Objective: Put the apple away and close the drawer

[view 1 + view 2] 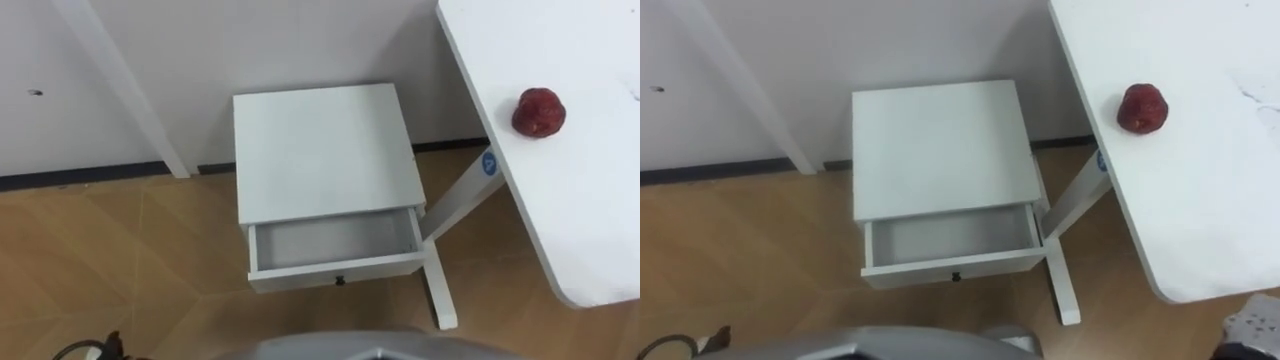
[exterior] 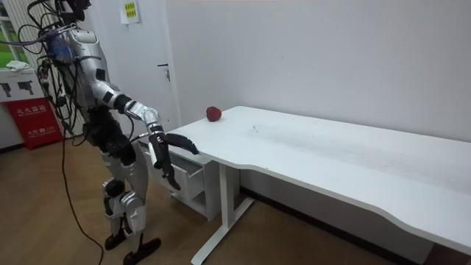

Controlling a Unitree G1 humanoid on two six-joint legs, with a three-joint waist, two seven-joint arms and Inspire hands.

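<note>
A dark red apple [image 1: 539, 112] [image 1: 1142, 108] [image 2: 213, 113] lies on the white desk [image 1: 590, 200], near its far corner. To its left a small white cabinet [image 1: 320, 150] stands against the wall with its drawer [image 1: 335, 243] pulled out and nothing inside. In the room view I stand facing the cabinet. My right hand [image 2: 180, 140] is held out above the desk's edge, fingers straight, holding nothing. My left hand [image 2: 168, 174] hangs lower in front of the cabinet, fingers relaxed. A pale part of the right hand [image 1: 1255, 325] shows at the lower right corner.
The desk's white leg [image 1: 440, 290] and foot stand right beside the cabinet's right side. A white slanted post [image 1: 130, 90] rises left of the cabinet. Wooden floor [image 1: 120, 260] spreads to the left and in front. A red box [image 2: 33, 121] stands behind me.
</note>
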